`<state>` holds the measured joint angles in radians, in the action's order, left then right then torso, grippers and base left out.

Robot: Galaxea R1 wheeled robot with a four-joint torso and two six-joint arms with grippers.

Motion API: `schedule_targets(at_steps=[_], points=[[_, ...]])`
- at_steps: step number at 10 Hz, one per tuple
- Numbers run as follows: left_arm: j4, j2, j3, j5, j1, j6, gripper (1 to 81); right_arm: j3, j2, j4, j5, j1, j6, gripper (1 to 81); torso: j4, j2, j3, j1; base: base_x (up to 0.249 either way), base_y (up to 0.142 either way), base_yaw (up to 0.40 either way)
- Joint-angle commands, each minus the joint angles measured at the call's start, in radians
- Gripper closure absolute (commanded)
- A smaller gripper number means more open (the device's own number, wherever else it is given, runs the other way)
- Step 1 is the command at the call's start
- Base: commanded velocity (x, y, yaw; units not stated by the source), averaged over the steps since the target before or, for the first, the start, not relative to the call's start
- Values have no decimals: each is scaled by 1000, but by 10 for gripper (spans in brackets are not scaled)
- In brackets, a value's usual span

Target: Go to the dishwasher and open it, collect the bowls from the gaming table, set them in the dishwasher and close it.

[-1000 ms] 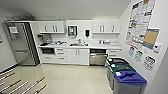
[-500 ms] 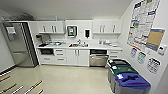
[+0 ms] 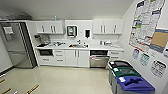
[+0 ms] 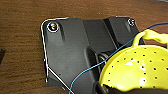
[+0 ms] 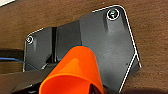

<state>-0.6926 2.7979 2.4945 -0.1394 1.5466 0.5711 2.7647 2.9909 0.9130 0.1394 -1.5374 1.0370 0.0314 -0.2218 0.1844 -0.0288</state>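
Across the kitchenette floor, in the head view, the dishwasher sits built into the white cabinet run under the right end of the countertop, between a pair of white cabinet doors and a drawer stack. Its upper part looks dark, as if the door or a rack stands ajar, though I cannot tell for sure. It lies straight ahead and a little right of centre, well apart from the robot, so by my judgement the right arm will be the nearer one on arrival. A tall steel fridge stands at the left end; three bins line the right wall, and what is in them cannot be made out.

In the left wrist view, the yellow-green bowl, dotted with small holes, sits at the left tool and appears grasped by its rim; nothing lies in it.

In the right wrist view, the orange bowl sits at the right tool, apparently held, its open mouth tilted toward the camera and empty.
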Motion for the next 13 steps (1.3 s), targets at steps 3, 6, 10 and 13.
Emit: schedule_targets(at_steps=[3,6,10,13], points=[[50,-15,4,4,-49,9,811,-2,-1,3,-32,55,-3,811,0,0,0,0,156,0,0],[57,-9,4,3,-50,9,811,1,-1,3,-30,55,-2,811,0,0,0,0,157,0,0],[57,-12,4,3,-50,9,811,-1,-1,3,-32,55,-3,811,0,0,0,0,156,0,0],[54,-10,4,3,-50,9,811,2,-1,3,-32,55,-3,811,0,0,0,0,154,0,0]])
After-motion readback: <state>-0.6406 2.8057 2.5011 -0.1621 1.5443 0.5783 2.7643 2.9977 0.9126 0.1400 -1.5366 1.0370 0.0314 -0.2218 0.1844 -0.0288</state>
